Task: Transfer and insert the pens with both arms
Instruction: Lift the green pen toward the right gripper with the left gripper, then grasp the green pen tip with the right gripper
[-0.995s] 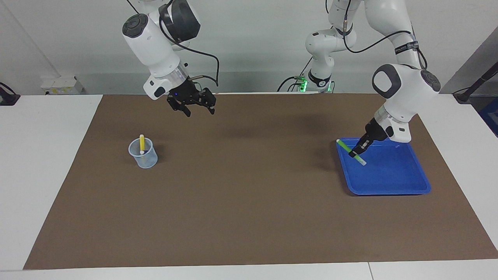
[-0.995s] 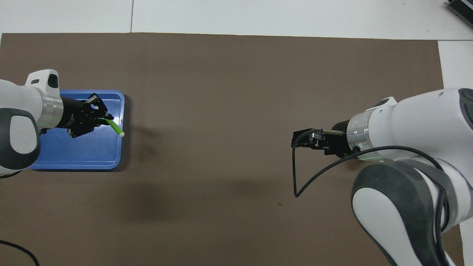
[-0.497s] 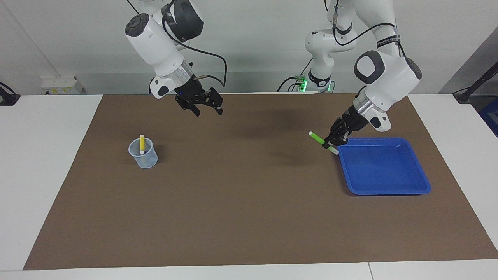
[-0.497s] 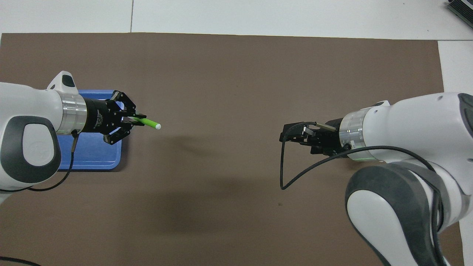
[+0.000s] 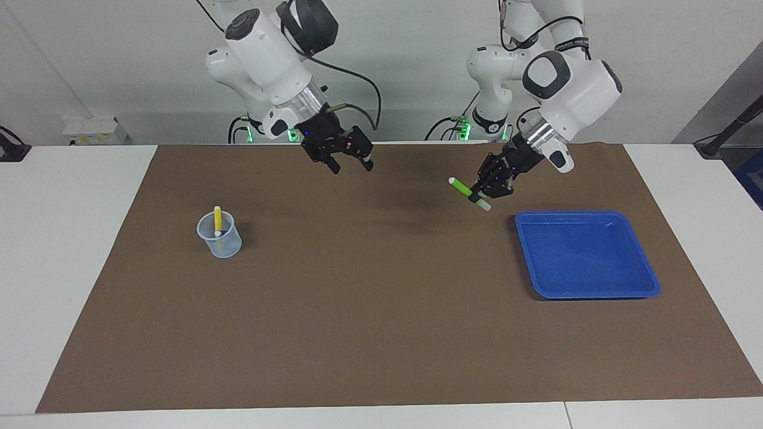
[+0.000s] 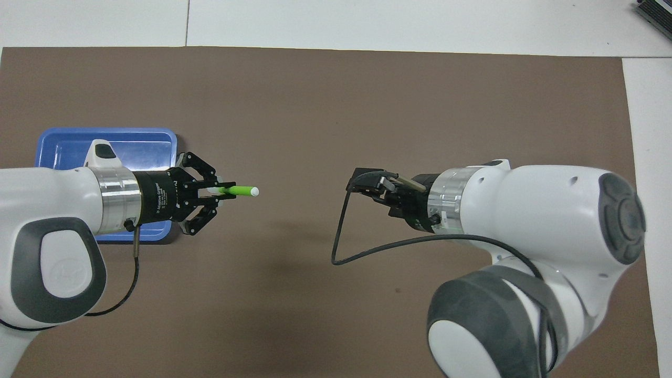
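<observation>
I have the green pen [image 5: 467,192] pinched tight in my left pincer [image 5: 477,192], up in the air over the brown mat [image 5: 381,333], just off the edge of the blue tray [image 5: 647,285] on the side toward my right arm. The pen slants upward, with its long line aimed from my left pincer straight at my right pincer [image 5: 351,166]. Its white tip sticks out in front, and a short pale end pokes out the back. My right pincer is wide open with nothing in it, and it hangs over the mat facing the pen tip. There is still a gap between the tip and my right pincer. I think the next job is to bring the two together so my right pincer can take the pen by its free end. My right arm is the one closer to the clear cup [image 5: 220,236], which stands on the mat well away from the tray, at my right arm's end of the table [image 5: 59,250]. A yellow pen [image 5: 217,219] stands in that cup. The tray looks empty. Around the mat the table is white, with a pale wall past my arms.
</observation>
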{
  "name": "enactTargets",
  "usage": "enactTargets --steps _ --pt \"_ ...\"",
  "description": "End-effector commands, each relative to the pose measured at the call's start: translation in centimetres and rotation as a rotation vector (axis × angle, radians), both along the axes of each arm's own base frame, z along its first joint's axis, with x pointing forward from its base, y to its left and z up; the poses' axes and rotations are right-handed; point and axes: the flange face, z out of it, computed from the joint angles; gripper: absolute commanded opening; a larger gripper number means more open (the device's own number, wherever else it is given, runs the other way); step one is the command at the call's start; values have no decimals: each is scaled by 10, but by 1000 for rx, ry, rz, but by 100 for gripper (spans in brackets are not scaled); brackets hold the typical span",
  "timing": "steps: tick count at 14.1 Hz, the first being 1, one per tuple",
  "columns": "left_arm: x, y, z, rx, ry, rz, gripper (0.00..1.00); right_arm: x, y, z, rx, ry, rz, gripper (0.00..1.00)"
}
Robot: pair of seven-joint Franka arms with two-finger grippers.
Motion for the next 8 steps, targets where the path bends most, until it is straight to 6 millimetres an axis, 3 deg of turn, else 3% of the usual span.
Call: enactTargets --steps 1,3,5,7,8 --pt "-27 -20 -2 -30 28 123 0 -4 10 -2 57 -3 -42 100" --pt "-29 -28 -1 -51 57 199 0 -7 16 -1 99 17 -51 100" --pt "-38 -47 -1 -69 70 252 0 -14 41 -6 142 23 -74 89" --pt "-47 -62 -2 -82 66 303 0 -19 77 -21 182 4 -138 89" --pt "-51 -69 -2 -86 67 306 0 -16 84 -24 203 -3 -181 89"
